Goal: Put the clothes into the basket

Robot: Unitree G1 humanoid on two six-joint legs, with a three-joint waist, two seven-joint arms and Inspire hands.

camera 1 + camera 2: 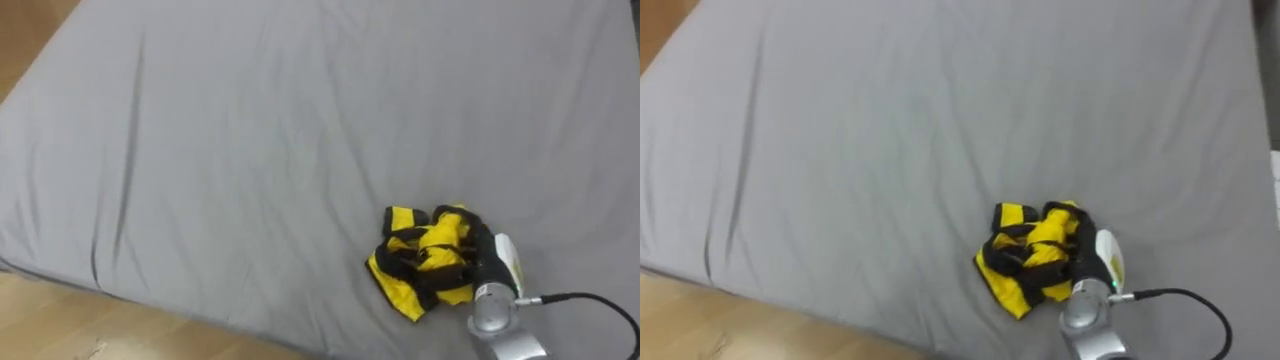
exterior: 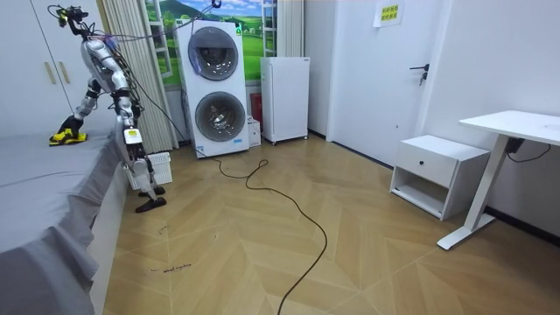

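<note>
A crumpled yellow-and-black garment (image 1: 425,262) lies on the grey bed sheet (image 1: 250,150), near the bed's near edge. My right hand (image 1: 500,262) comes in from the lower right and rests against the garment's right side, reaching into its folds. In the room view the robot stands beside the bed and leans over it, its right arm stretched to the garment (image 2: 66,136). My left hand (image 2: 131,136) hangs low at the robot's side. A white basket (image 2: 159,166) stands on the floor by the robot's legs.
Wooden floor (image 1: 90,325) shows past the bed's near edge. In the room view a stacked washer and dryer (image 2: 214,87), a small white fridge (image 2: 285,98), a white nightstand (image 2: 436,173) and a desk (image 2: 516,131) stand further off. A dark cable crosses the floor.
</note>
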